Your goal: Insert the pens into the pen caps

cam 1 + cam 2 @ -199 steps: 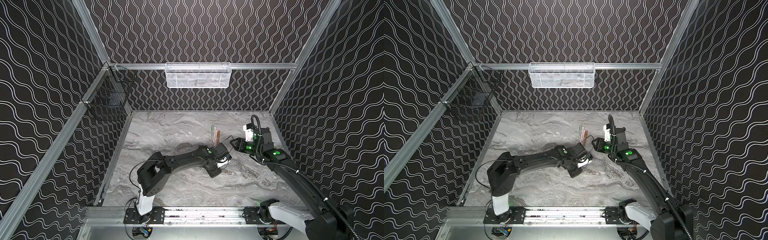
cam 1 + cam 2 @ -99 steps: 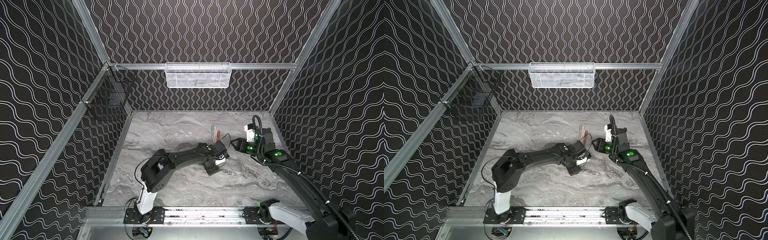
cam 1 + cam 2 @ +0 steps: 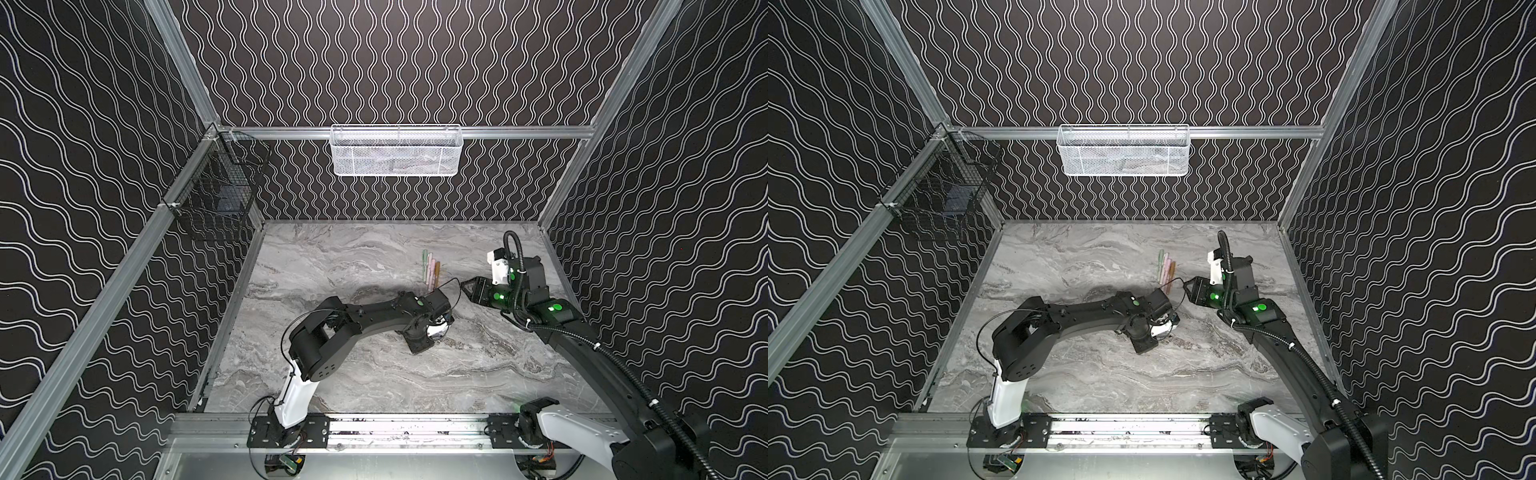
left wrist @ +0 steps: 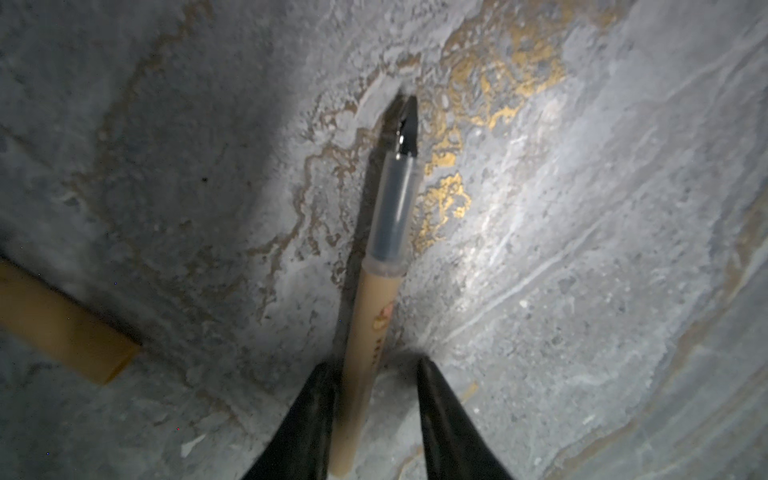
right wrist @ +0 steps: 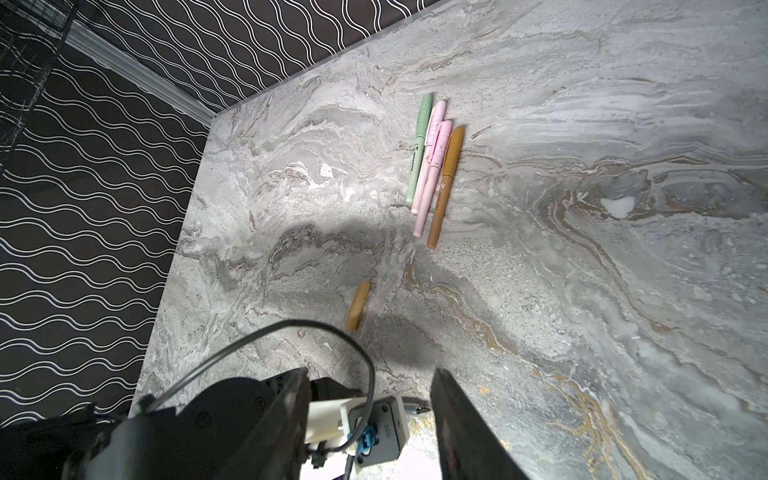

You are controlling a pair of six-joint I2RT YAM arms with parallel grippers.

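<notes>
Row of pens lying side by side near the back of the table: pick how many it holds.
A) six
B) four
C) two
B: the right wrist view shows the row of pens as four, one green, two pink and one brown, lying close together.
</notes>
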